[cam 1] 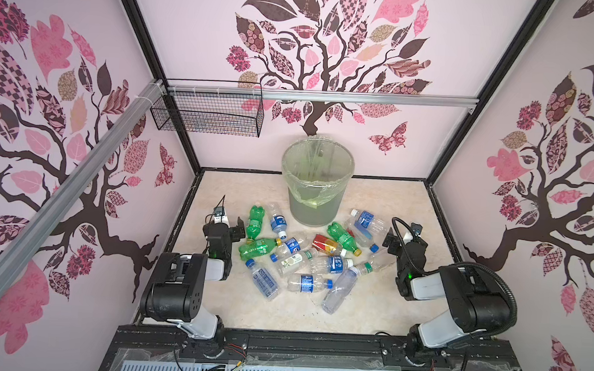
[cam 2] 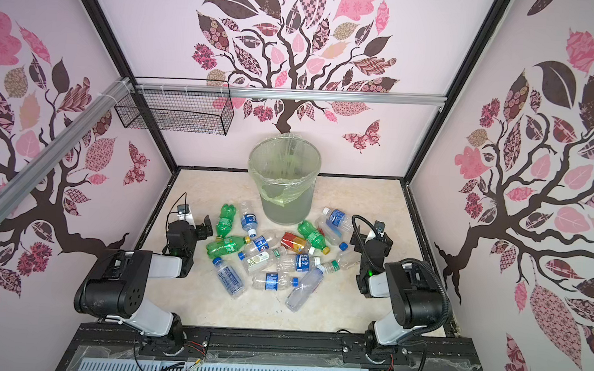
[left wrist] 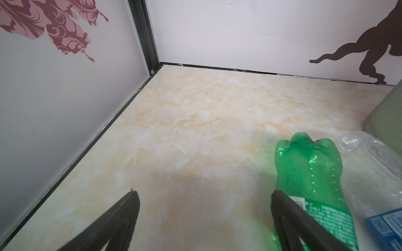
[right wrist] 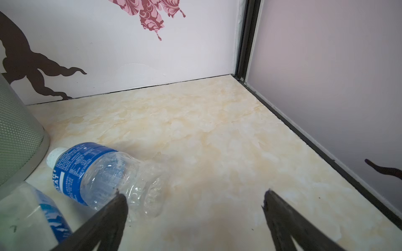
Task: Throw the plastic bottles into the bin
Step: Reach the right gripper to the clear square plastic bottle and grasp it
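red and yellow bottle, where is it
In both top views the red and yellow bottle lies mid-pile, in front of the bin, next to a green bottle on its right.

Robot test booth, black metal frame [cam 1: 143,39], wall panels [cam 1: 199,28] with tree decals, marble-look floor [cam 1: 369,304], left arm [cam 1: 176,288] and right arm [cam 1: 472,303] on front rail [cam 1: 296,345]

Both arms bent at elbow, wrists pitched down; left gripper [left wrist: 202,201] and right gripper [right wrist: 194,198] jaws spread wide.
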